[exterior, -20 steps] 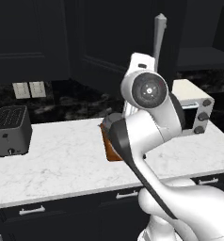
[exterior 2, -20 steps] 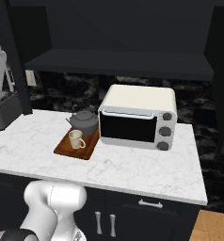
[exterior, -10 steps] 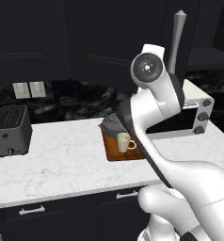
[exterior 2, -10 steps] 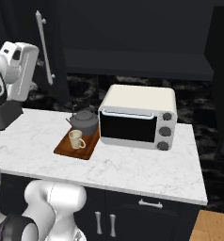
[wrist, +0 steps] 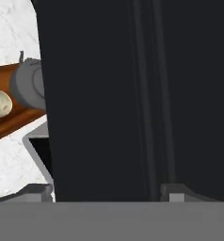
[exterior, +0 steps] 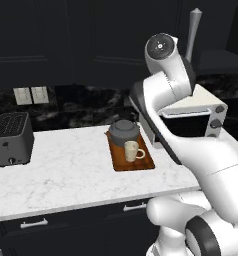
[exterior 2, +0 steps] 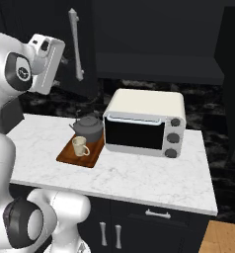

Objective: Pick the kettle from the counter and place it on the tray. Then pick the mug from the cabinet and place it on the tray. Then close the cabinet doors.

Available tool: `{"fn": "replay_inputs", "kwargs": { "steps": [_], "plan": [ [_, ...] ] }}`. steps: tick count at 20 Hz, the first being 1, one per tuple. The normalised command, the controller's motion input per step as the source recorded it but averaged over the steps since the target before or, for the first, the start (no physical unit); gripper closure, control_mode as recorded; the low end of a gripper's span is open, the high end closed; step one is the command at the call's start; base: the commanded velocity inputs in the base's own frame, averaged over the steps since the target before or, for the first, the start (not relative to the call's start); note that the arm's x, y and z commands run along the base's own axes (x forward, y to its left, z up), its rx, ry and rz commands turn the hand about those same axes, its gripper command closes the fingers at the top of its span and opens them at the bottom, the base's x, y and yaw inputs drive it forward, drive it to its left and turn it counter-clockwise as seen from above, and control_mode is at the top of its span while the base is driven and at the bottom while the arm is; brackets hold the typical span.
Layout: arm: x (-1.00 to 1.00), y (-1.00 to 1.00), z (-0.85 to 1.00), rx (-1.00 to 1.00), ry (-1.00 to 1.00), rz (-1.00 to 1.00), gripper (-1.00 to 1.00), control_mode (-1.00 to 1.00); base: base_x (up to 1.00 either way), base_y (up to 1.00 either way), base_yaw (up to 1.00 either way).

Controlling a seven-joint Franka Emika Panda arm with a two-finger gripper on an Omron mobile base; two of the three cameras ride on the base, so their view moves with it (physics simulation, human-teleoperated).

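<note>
1. Kettle (exterior: 124,132) and mug (exterior: 132,150) both stand on the tray (exterior: 136,162), the dark grey kettle at the far end and the cream mug just in front of it.
2. That reddish-brown tray lies on the white marble table (exterior: 66,170), just left of a white toaster oven (exterior 2: 144,126) as the right base view shows it.
3. A grey toaster (exterior: 11,137) stands well apart at the table's left end, below two pale wall switches (exterior: 31,95).
4. Up high, the white arm reaches to a black cabinet door (exterior 2: 85,44) whose long silver bar handle (exterior 2: 75,44) stands upright just beside the hand.
5. This door stands swung out over the table; the other door is too dark to make out.
6. In the hand view the door's flat black panel lies close ahead of the claw (wrist: 107,190), with the tray, kettle and mug showing past its edge.
7. Its two finger tips (wrist: 36,190) stand wide apart with nothing between them; whether they touch the panel I cannot tell.
</note>
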Motion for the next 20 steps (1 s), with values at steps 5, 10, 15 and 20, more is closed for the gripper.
{"fn": "replay_inputs", "kwargs": {
  "steps": [5, 10, 15, 20],
  "plan": [
    [0.69, -0.24, -0.14, 0.09, 0.00, 0.06, -1.00, -1.00, 0.00, 0.00, 0.00],
    [0.66, -0.12, -0.18, 0.10, 0.00, 0.12, -1.00, -1.00, 0.00, 0.00, 0.00],
    [0.60, -0.01, -0.14, 0.09, 0.00, 0.14, -1.00, -1.00, 0.00, 0.00, 0.00],
    [0.53, 0.00, -0.13, 0.07, 0.00, 0.14, -1.00, -1.00, 0.00, 0.00, 0.00]
  ]
}}
